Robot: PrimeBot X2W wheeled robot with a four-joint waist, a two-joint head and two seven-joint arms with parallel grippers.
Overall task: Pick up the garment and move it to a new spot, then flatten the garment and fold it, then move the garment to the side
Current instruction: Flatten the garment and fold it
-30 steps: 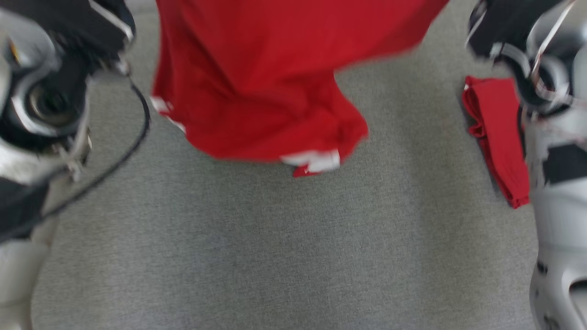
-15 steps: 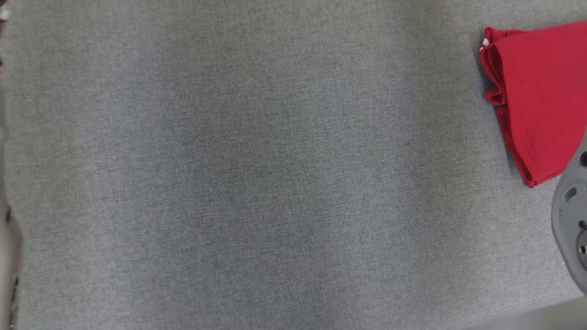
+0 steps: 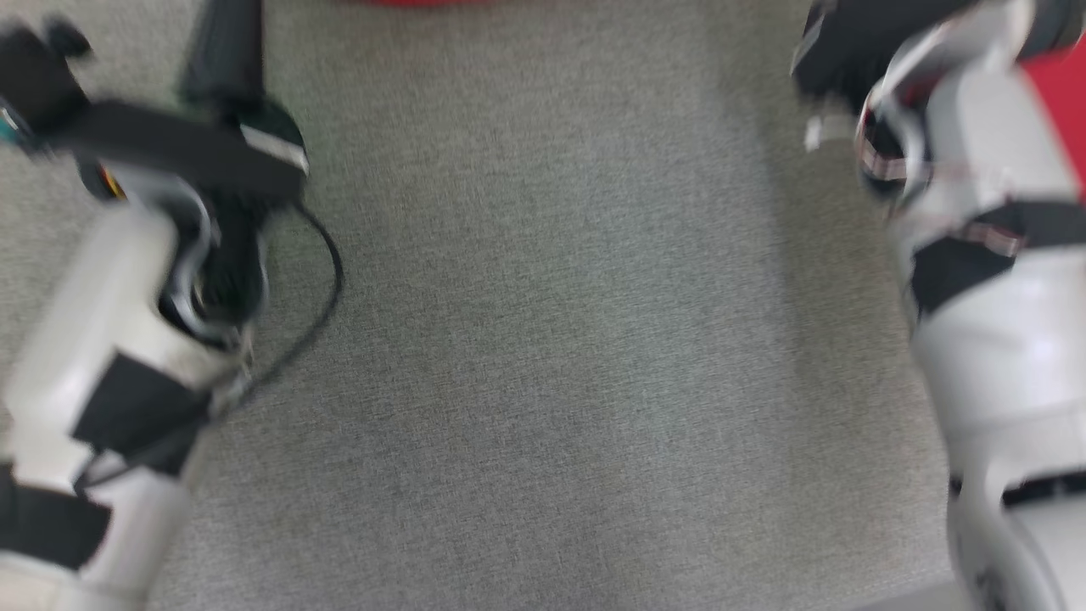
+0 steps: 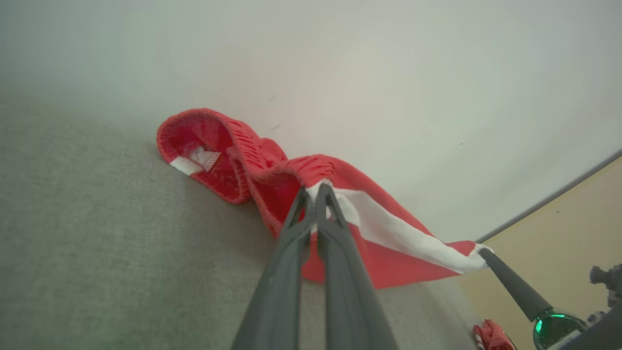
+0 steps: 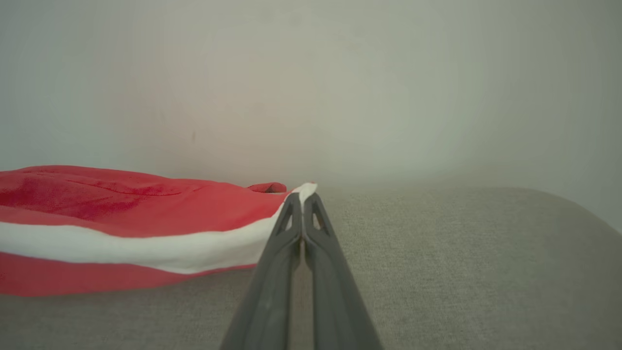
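Left arm (image 3: 93,356): left edge of head view, pale forearm rising from lower left, blurred. Right arm (image 3: 993,322): right edge, rising from lower right, wrist near top right, fingers out of view. Left gripper (image 4: 315,190): centre of wrist view, fingers pressed together, pinching garment (image 4: 388,262) fold. Right gripper (image 5: 302,197): fingers together, pinching white-banded edge.

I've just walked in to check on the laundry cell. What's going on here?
The robot has a red knit garment with a white stripe in both arms. The left gripper and right gripper each have their jaws closed on its striped edge, stretching it between them low over the grey fabric surface, near a pale wall. The garment is bunched, not yet flattened. A second red cloth lies to the robot's right.
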